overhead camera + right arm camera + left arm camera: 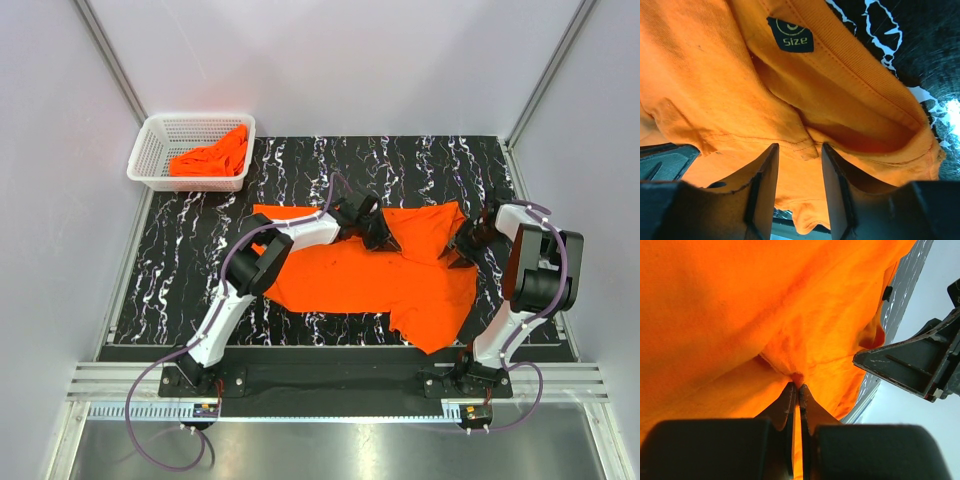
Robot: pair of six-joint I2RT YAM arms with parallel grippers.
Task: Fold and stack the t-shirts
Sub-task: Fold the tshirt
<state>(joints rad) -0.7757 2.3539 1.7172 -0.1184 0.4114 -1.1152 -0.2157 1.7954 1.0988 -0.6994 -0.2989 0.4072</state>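
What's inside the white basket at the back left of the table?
Crumpled orange t-shirt cloth lies in the right part of the basket; the left part shows bare mesh. How many shirts it is, and anything beneath, is covered.

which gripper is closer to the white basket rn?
Left. The left gripper is mid-table over the spread t-shirt, right of and in front of the basket. The right gripper is further right, at that shirt's right edge.
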